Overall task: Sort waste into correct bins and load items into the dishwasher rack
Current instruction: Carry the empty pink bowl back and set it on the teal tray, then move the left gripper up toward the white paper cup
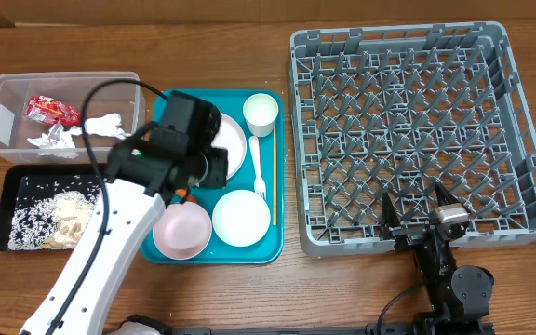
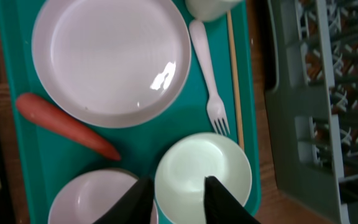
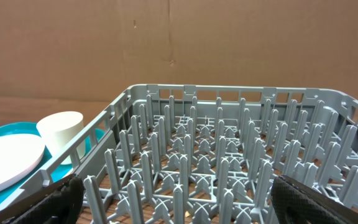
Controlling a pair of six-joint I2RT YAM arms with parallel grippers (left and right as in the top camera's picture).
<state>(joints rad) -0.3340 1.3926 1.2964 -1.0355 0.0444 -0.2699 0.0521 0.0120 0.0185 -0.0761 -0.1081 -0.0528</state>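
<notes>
My left gripper [image 2: 179, 198] hovers open over the teal tray [image 2: 17, 143], which holds a white bowl [image 2: 219, 165] beside a pink bowl [image 2: 82, 196]. An orange carrot [image 2: 67, 127] lies next to the round plate [image 2: 110, 59]. A white fork [image 2: 207, 81], a chopstick [image 2: 235, 81] and a cup [image 1: 261, 112] lie on the tray's right side. The clear tub [image 1: 7, 93] holds a red wrapper [image 1: 52, 110] and a napkin [image 1: 73, 135]. Rice [image 1: 49, 209] fills the black tray [image 1: 3, 209]. My right gripper [image 1: 418, 207] stands open and empty at the grey rack's [image 1: 298, 140] front edge.
The rack fills the right half of the wooden table and holds nothing on its pegs [image 3: 216, 162]. The two bins sit at the far left, one behind the other. A brown cardboard wall [image 3: 166, 43] stands behind the table.
</notes>
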